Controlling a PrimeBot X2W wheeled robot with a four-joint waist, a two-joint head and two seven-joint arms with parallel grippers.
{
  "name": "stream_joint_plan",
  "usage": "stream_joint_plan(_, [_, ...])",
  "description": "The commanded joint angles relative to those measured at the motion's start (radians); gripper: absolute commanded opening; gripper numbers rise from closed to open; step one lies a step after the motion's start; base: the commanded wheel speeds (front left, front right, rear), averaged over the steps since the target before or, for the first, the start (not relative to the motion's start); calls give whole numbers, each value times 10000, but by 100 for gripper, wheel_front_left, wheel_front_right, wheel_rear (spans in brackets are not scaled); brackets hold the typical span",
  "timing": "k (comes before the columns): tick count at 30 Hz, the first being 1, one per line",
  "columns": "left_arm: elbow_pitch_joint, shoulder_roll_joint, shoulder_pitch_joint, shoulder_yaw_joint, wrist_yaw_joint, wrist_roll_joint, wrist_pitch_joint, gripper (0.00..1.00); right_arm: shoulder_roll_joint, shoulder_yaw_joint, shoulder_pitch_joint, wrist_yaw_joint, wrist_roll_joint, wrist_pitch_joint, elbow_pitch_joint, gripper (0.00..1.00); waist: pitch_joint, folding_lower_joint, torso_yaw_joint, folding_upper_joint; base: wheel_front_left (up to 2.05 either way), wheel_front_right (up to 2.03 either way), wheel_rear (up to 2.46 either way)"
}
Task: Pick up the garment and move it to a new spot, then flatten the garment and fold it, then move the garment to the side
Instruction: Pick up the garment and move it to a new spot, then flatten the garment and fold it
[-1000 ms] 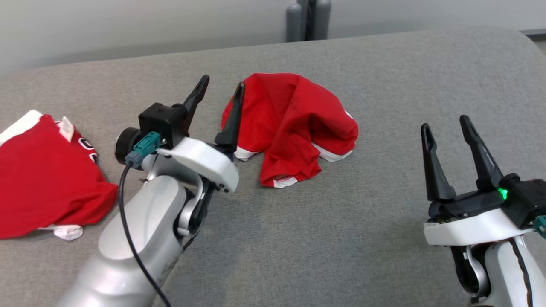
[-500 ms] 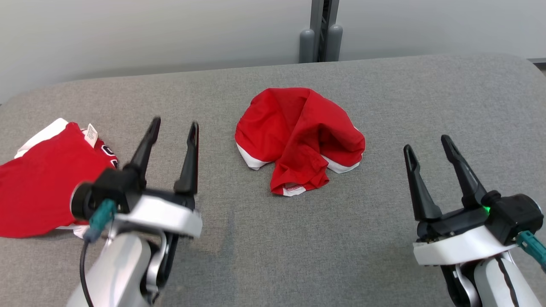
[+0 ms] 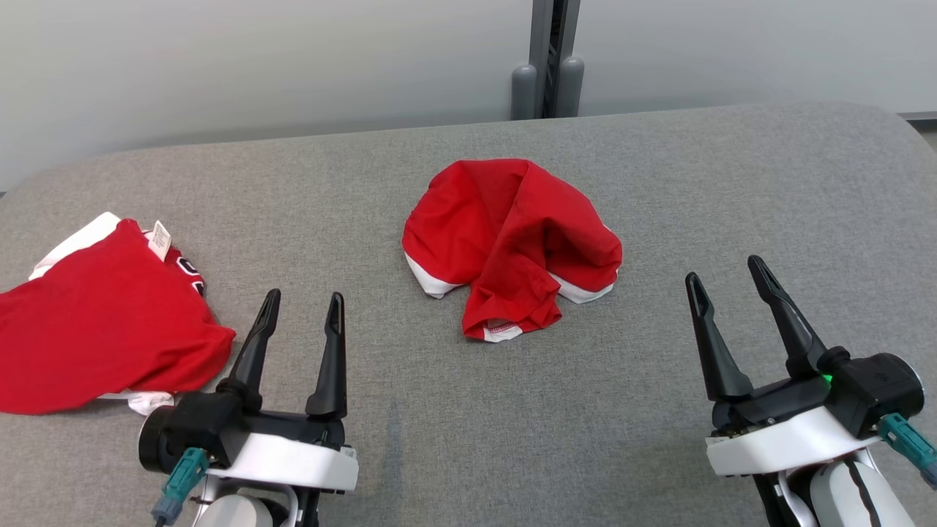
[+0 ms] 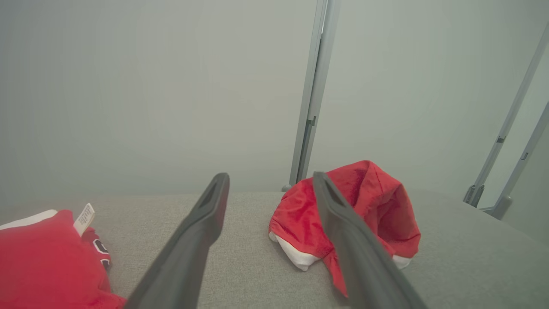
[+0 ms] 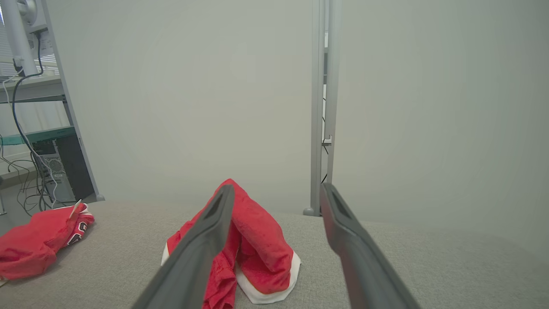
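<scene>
Jaws both spread wide, empty, crumpled red garment (image 3: 512,234) lying ahead between them, untouched

A: Any legible txt?
B: None. Small white tag (image 3: 159,236) on red-and-white jersey shirt (image 3: 102,329), left side, has print, too tiny to read.
A: Lettering?
B: Black white-outlined lettering (image 3: 188,268) beside tag, only a fragment showing, can't make it out.

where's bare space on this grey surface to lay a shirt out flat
Widest free patch: the grey surface right of the crumpled red jersey, beyond the right gripper. Also bare: the near strip between the two grippers. Crowded: the left edge, where the tagged red jersey lies beside the left gripper.
</scene>
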Motion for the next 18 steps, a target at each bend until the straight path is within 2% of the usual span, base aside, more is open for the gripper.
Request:
stream_joint_plan(1, [-43,-40,54,120,-121,155,-42,100,-62,-31,31,-1,41,-10,25,100,9,0,-2,0,0,0,0])
stream_joint_plan(9, [96,-222,119,466,-592,551,-43,100,-77,-51,-4,-1,22,-10,75,100,87,0,61,0,0,0,0])
stream_joint_plan(18, [-99,-224,-170,-122,-361,179,-44,100,-179,148,-277,-3,269,-9,493,100,495,0,567,0,0,0,0])
